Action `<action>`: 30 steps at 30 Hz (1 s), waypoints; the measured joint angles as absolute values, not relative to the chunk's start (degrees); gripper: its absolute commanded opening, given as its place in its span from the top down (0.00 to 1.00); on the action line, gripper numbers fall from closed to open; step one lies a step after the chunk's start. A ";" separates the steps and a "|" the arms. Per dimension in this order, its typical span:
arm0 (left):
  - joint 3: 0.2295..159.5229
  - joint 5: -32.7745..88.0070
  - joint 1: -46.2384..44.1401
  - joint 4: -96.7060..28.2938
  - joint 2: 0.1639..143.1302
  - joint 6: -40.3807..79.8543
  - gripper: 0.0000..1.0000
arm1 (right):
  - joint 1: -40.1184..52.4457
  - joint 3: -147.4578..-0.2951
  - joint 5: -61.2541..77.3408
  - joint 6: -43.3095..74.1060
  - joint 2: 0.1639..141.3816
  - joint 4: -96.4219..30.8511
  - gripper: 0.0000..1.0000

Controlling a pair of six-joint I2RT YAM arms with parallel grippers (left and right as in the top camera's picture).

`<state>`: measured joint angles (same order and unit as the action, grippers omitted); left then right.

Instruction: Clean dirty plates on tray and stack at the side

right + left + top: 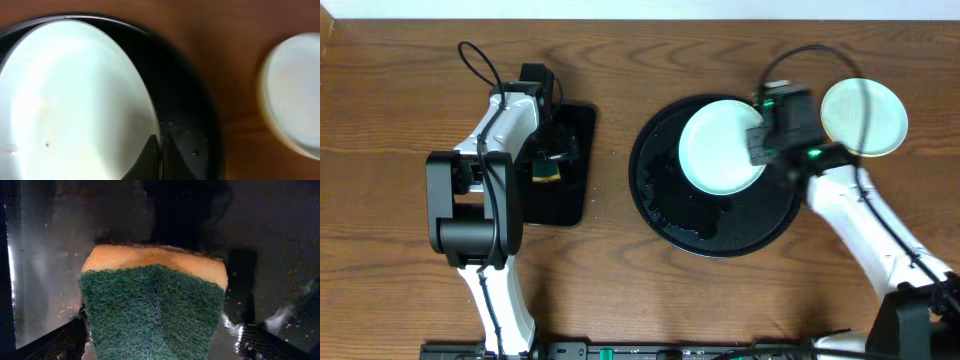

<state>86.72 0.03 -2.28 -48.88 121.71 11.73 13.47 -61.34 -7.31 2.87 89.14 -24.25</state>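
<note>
Desk (620,300): brown wood under both trays.
Left risk: sponge (150,310) loose on small tray (570,205), easily nudged aside.
Left hand (551,163): wide, hovering astride sponge.
Right risk: thin pinch, possible slip of mint plate (715,150) onto round tray (660,205).
Right hand (159,155): closed, seemingly on plate's rim.
Yellow plate (880,115): on desk, just right of round tray.

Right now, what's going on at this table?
The right pincer is shut on the rim of a mint-white plate that is held up above the round black tray. Another plate lies on the table beside that tray. The left pincer stands open around a green-and-yellow sponge on the small rectangular tray, not gripping it.
</note>
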 measured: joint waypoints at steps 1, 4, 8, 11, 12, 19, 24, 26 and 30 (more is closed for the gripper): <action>86.72 0.03 -2.28 -48.88 121.71 11.73 0.05 | 10.52 -61.32 -2.33 3.29 89.14 -24.34 0.99; 86.72 0.03 -2.28 -48.88 121.71 11.73 0.05 | 4.12 -59.57 7.55 4.16 89.14 -23.53 0.99; 86.72 0.03 -2.28 -48.88 121.71 11.70 0.05 | 2.81 -52.21 13.15 4.56 90.28 -14.50 0.99; 86.72 0.03 -2.28 -48.88 121.71 11.73 0.04 | 2.81 -48.03 14.44 4.91 93.80 -7.11 0.99; 86.72 0.05 -2.28 -48.88 121.71 11.73 0.04 | 2.81 -47.29 14.50 4.97 94.94 -6.15 0.98; 86.72 0.03 -2.28 -48.88 121.71 11.73 0.04 | 2.81 -46.48 14.59 5.48 99.29 -3.14 0.64; 86.72 0.03 -2.28 -48.88 121.71 11.73 0.04 | 2.81 -46.54 14.70 5.45 99.26 -2.81 0.60; 86.72 0.03 -2.28 -48.88 121.71 11.73 0.04 | 2.81 -46.74 15.25 4.82 98.13 -6.76 0.63; 86.72 0.03 -2.28 -48.88 121.71 11.73 0.04 | 3.92 -48.36 16.05 1.34 90.67 -15.18 0.94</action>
<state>86.72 0.03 -2.28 -48.88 121.71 11.73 3.92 -48.36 16.05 1.34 90.67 -15.18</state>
